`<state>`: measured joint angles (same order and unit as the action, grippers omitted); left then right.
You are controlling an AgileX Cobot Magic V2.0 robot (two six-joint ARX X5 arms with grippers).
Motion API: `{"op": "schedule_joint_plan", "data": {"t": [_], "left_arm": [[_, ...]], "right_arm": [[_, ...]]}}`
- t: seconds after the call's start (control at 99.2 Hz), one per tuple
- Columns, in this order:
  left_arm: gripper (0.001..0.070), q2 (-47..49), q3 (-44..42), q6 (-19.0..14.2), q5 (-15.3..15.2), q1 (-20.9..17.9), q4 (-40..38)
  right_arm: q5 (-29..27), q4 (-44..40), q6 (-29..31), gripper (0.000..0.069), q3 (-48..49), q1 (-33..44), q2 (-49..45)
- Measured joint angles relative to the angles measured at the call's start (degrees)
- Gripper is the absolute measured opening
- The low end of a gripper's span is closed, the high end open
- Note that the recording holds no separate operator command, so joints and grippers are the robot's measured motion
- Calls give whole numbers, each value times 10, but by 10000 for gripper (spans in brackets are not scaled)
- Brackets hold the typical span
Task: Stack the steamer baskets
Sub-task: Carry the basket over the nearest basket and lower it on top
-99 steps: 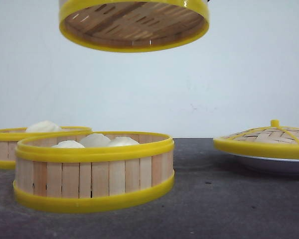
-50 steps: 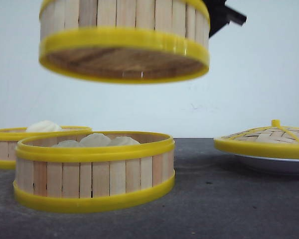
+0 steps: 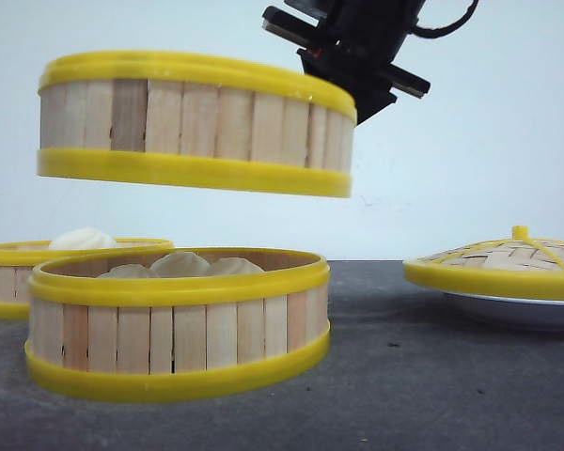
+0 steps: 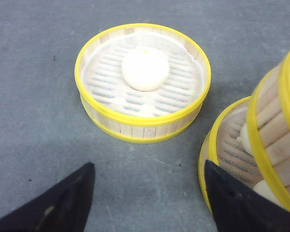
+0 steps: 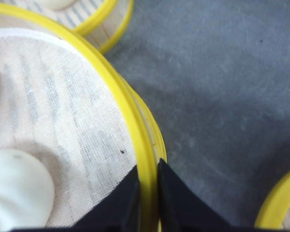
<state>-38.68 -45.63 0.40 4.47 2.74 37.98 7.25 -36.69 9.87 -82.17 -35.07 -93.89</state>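
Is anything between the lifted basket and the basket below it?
Nothing visible. The lifted basket, pinched at its rim by the right gripper, hangs above the front basket with open air between. Only buns sit inside, below its rim.

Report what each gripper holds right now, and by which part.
The right gripper pinches the raised steamer basket by its yellow top rim, one finger either side of the wall. The left gripper is open and holds nothing.

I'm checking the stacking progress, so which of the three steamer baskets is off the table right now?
The one held up by the right tool, pinched at its rim: the raised basket. It hangs above the front basket; the rear basket sits on the table too.
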Motion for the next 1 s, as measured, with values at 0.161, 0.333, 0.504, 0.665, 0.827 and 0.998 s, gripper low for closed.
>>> {"op": "schedule_joint_plan", "data": {"t": [0.161, 0.333, 0.504, 0.665, 0.827, 0.998], "left_arm": [[435, 0, 0, 0, 0, 0, 0], [435, 0, 0, 0, 0, 0, 0], [435, 0, 0, 0, 0, 0, 0], [435, 0, 0, 0, 0, 0, 0], [435, 0, 0, 0, 0, 0, 4], [435, 0, 0, 0, 0, 0, 5]], "right_arm": [[-2, 10, 0, 27, 0, -6, -2], [-2, 12, 0, 27, 0, -9, -23], [-6, 14, 0, 27, 1, -9, -54], [-6, 38, 0, 27, 2, -9, -68], [-9, 50, 0, 27, 2, -9, -83], [-24, 52, 0, 27, 2, -10, -85]]}}
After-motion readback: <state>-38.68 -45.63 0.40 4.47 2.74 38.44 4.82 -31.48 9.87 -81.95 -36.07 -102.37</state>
